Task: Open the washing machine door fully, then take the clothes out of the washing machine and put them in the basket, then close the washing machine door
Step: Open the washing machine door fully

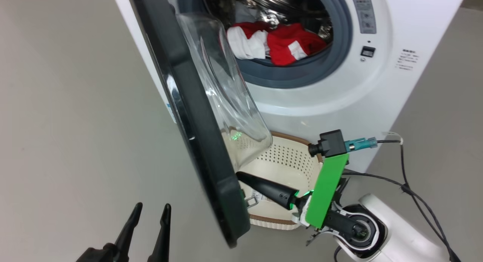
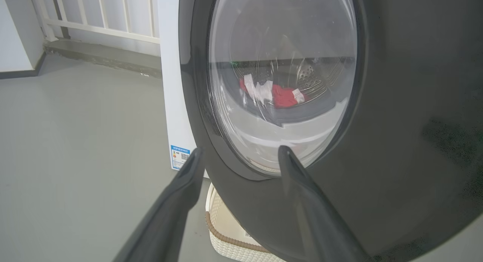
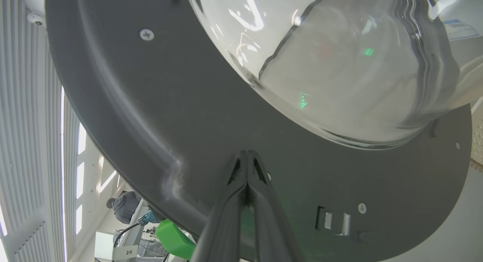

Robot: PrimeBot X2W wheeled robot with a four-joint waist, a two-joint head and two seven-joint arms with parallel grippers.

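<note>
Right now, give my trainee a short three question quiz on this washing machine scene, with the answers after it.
1. True or false: the clothes lie in the basket.
2. Which one is shut? A: left claw. B: right claw.
3. Short answer: which face of the washing machine door is the right claw's tip at, inner or outer?
Key: 1 false; 2 B; 3 inner.

Grey floor (image 1: 75, 122): washing machine (image 1: 339, 99), apparently basket (image 1: 286, 160) too
</note>
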